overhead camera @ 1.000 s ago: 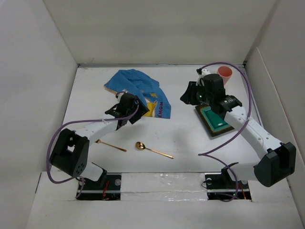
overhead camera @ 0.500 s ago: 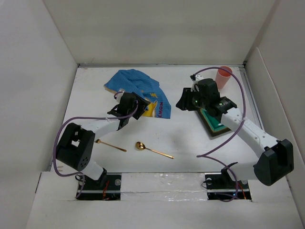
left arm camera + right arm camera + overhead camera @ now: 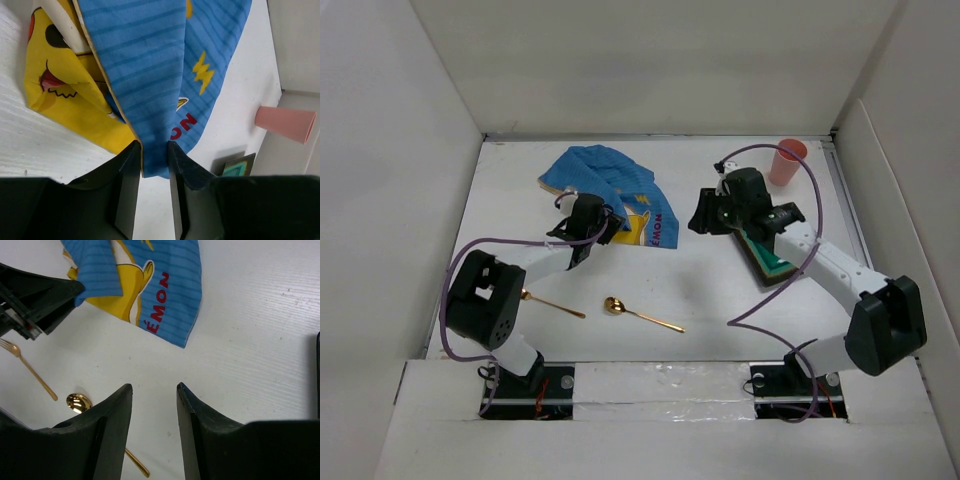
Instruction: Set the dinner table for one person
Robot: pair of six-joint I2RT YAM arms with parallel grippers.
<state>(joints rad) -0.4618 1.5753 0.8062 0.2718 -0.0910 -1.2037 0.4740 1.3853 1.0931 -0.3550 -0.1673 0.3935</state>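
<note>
Left end effector [image 3: 152, 161]: closing around a fold of the mat [image 3: 610, 180] at its near-left edge; blue cloth fills the gap between the 2 fingers.
Right end effector [image 3: 152, 390]: spread, nothing between the fingers, hovering above bare surface [image 3: 700, 285].

The surface lies under everything. The mat sits crumpled on its far-left part, long axis running from far left to near right. Tray [image 3: 772, 258] and cup [image 3: 786, 160] are on the right side; spoon [image 3: 616, 306] and fork [image 3: 552, 304] lie near the front.

Key relation: the mat's free lettered corner [image 3: 172, 322] lies left of the right end effector, between the 2 arms, with a strip of bare surface in between. The right arm is nearer that corner; the left is occupied.

Judgement: the step in hand is spreading the mat flat. The next move likely needs the right end effector to go left and down onto that corner, then a pull apart along the long axis. Risk: catching only 1 layer.
</note>
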